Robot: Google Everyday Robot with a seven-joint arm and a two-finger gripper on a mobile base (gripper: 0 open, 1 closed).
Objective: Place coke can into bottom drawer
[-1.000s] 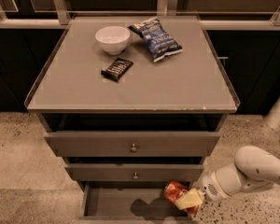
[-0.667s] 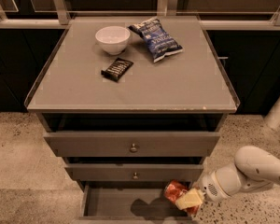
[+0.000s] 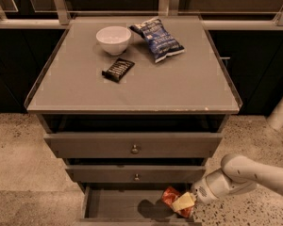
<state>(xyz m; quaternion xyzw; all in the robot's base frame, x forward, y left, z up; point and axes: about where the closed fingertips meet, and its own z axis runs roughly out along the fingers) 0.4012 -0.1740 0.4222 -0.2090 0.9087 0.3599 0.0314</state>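
The bottom drawer [image 3: 113, 206] is pulled open at the foot of the cabinet and shows a flat grey floor. The red coke can [image 3: 171, 197] is over the drawer's right end, tilted, and casts a dark shadow on the floor to its left. My gripper [image 3: 183, 202] comes in from the right on a white arm and is shut on the can, its pale fingers [image 3: 184, 201] wrapped over the can's near side. I cannot tell whether the can touches the drawer floor.
On the cabinet top [image 3: 179, 84] stand a white bowl [image 3: 113, 39], a blue chip bag [image 3: 157, 38] and a dark snack bar [image 3: 118, 69]. Two wider drawers with knobs [image 3: 135, 149] [image 3: 136, 177] are shut above. Speckled floor lies on both sides.
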